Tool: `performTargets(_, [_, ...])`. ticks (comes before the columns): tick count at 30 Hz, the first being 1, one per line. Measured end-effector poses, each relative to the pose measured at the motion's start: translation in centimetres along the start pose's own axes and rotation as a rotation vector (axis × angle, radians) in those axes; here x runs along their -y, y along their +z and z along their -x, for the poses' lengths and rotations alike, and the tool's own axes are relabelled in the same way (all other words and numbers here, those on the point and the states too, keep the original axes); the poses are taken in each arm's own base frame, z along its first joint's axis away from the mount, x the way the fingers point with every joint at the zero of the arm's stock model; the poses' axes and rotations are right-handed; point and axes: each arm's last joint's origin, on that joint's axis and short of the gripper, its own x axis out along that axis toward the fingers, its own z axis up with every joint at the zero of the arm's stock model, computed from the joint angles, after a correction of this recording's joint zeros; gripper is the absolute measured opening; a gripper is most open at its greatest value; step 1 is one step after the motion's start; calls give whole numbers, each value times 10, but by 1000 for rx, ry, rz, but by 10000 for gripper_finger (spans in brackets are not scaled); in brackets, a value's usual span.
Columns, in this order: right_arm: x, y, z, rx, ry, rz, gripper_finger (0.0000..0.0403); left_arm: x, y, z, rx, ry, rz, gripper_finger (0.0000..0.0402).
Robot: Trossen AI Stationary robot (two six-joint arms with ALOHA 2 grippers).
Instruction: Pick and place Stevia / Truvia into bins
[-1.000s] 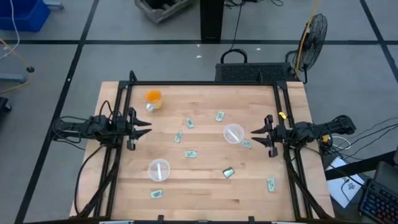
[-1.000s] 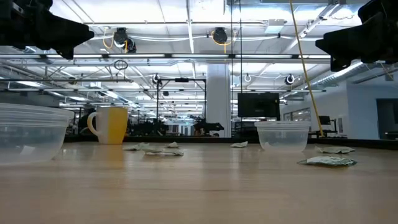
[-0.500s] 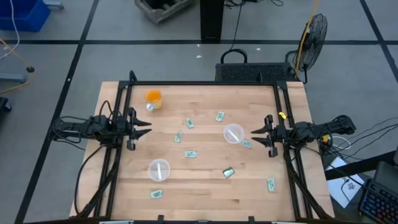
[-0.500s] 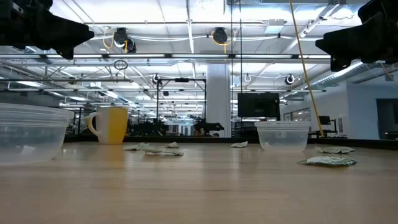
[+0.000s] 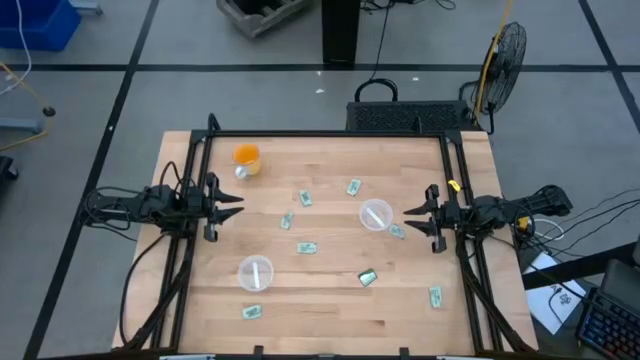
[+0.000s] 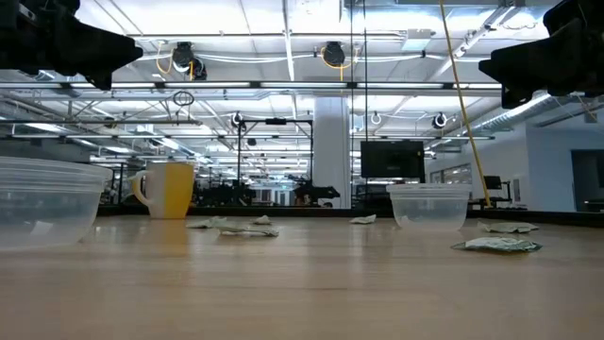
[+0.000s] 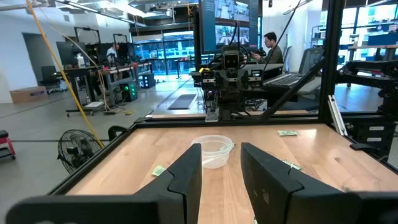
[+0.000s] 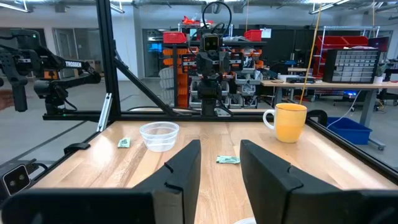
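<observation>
The right gripper (image 5: 412,220) hung at the counter's right edge with its fingers spread and empty; the left gripper (image 5: 232,205) waited likewise at the left edge. The nearest pale green paper packet (image 5: 397,232) lay just inward of the right gripper, beside one clear round plastic cup (image 5: 376,214); its long axis could not be judged. Counted on the wooden counter (image 5: 330,310): eight packets, two clear cups, one orange cup (image 5: 246,156). Each clear cup appeared to hold a thin white item.
</observation>
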Motion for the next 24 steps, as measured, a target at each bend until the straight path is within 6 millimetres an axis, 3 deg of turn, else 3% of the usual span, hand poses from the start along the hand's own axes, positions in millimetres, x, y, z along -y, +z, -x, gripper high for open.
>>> performTargets(6, [0, 0, 0, 0, 0, 0, 105, -4, 7, 1, 70, 133, 20, 118])
performTargets(12, [0, 0, 0, 0, 0, 0, 105, -4, 10, 1, 102, 129, 48, 118])
performTargets(20, [0, 0, 0, 0, 0, 0, 105, -4, 9, 1, 105, 119, 236, 118])
performTargets(24, [0, 0, 0, 1, 1, -20, 105, -4, 6, 0, 68, 121, 222, 118])
